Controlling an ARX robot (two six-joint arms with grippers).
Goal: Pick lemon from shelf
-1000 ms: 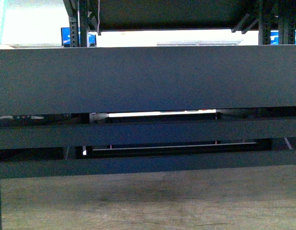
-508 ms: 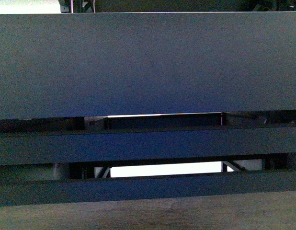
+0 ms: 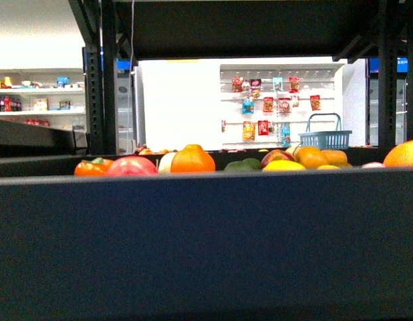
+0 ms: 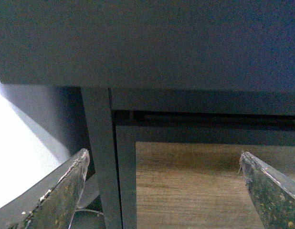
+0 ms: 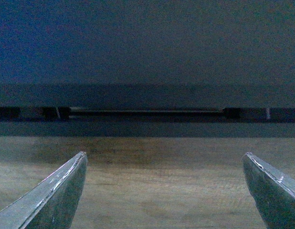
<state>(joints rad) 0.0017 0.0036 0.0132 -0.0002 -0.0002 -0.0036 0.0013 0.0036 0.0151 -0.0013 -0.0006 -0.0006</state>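
- Lemon (image 3: 283, 165): in the front view only its bright yellow top shows above the front edge of the shelf (image 3: 206, 241). It lies in the tray right of centre.
- A green fruit (image 3: 243, 164) sits just beside it on its left. How the lemon rests on the tray is hidden by the edge.
- Further left in the same tray are an orange (image 3: 192, 159) and a red fruit (image 3: 131, 166), each only partly seen.
- A blue basket (image 3: 325, 137) stands well behind the tray, in front of a white wall hung with packets.
- Neither arm shows in the front view.
- Left gripper (image 4: 163, 155): fingers spread wide with nothing between them. It faces the shelf's wood-grain panel (image 4: 195, 186) beside a dark post (image 4: 102, 157), under a thick dark edge.
- Right gripper (image 5: 164, 154): also spread wide and empty. It faces the same wood grain low on the shelf, below dark horizontal bars.
- Both wrist views show no fruit.
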